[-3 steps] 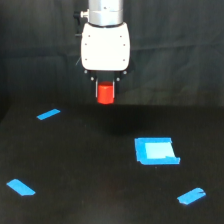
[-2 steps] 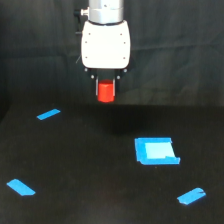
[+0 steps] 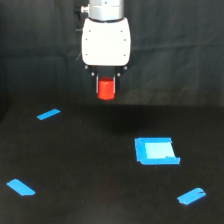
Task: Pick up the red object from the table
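Note:
The red object (image 3: 106, 89) is a small bright red-orange cylinder hanging in the air in the upper middle of the exterior view. My gripper (image 3: 106, 88) is shut on it, with a dark finger on each side, under the white arm body (image 3: 106, 41). The object hangs well above the matte black table (image 3: 90, 165), clear of its surface.
A blue square patch (image 3: 156, 150) lies on the table toward the exterior view's right. Blue tape strips lie at the left (image 3: 48, 114), lower left (image 3: 21, 187) and lower right (image 3: 191, 196). A black backdrop closes off the rear.
The gripper has risen a little higher with the red object still held between its fingers. The tape pieces have not moved.

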